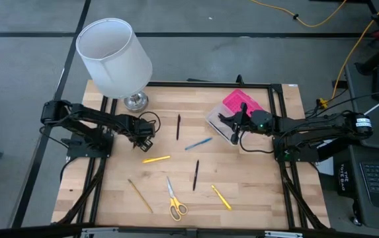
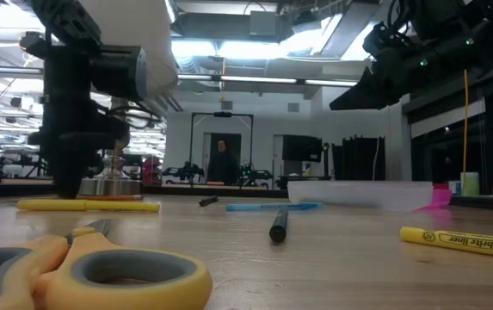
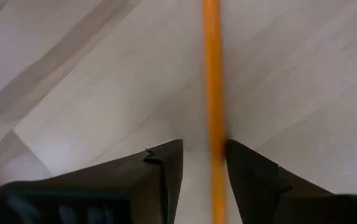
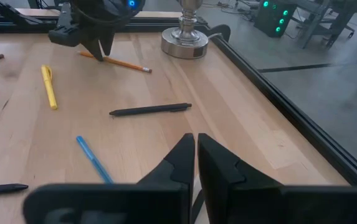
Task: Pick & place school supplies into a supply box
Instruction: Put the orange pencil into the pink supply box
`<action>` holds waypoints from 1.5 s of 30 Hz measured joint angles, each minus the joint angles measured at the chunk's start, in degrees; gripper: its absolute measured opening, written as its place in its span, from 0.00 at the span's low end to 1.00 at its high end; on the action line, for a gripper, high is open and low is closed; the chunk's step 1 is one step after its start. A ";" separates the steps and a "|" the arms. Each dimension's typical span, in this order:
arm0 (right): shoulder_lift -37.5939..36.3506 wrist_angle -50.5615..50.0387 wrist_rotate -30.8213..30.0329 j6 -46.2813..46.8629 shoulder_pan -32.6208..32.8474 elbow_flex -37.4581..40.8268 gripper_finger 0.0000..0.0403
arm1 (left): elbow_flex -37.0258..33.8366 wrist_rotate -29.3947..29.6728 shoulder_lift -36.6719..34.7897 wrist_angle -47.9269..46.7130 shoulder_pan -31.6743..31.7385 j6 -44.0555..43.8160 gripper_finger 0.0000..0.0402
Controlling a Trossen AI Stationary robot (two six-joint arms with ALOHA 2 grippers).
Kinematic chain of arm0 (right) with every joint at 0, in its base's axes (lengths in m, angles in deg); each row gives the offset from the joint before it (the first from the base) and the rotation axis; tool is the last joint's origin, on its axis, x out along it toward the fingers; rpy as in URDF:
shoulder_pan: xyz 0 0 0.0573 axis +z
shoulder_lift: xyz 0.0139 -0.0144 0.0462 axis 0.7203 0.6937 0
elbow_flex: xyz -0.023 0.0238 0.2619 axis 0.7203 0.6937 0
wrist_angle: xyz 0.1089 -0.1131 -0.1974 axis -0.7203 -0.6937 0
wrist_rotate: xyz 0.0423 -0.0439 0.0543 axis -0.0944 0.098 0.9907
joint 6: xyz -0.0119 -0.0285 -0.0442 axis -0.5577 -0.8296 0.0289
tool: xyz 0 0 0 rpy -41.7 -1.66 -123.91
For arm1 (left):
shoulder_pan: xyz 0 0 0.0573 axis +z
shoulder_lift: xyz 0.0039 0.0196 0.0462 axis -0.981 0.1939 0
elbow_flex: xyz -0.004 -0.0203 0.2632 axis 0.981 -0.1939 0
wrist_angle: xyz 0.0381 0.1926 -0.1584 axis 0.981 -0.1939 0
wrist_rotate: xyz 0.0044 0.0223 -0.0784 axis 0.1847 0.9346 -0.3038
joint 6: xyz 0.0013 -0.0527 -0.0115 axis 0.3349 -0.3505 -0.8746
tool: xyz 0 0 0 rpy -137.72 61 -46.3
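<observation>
An orange pencil (image 3: 212,93) lies flat on the wooden table and runs between the open fingers of my left gripper (image 3: 204,163), which points down at it near the lamp base. In the right wrist view the pencil (image 4: 125,63) sticks out from under that gripper (image 4: 95,48). My right gripper (image 4: 195,149) is shut and empty, hovering over the supply box (image 1: 223,118), a clear base with a pink lid (image 1: 243,102). Pens, markers and the yellow-handled scissors (image 1: 175,203) lie loose on the table. My left gripper comes from above with its fingers across the orange pencil (image 3: 214,146), one on either side of the shaft. One finger (image 3: 247,174) stands right against the pencil; whether it touches, I cannot tell. The pencil lies flat on the table.
A black pen (image 1: 178,125), blue pen (image 1: 198,143), yellow marker (image 1: 156,159), second black pen (image 1: 195,175), yellow highlighter (image 1: 221,197) and tan pencil (image 1: 139,195) lie scattered mid-table. A white lamp (image 1: 113,56) stands at the far left corner, and a black frame edges the table.
</observation>
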 joint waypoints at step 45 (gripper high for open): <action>0.00 -0.51 -0.02 -0.01 -0.01 0.00 0.06 | -0.42 -0.56 -8.63 11.76 -0.70 11.18 0.03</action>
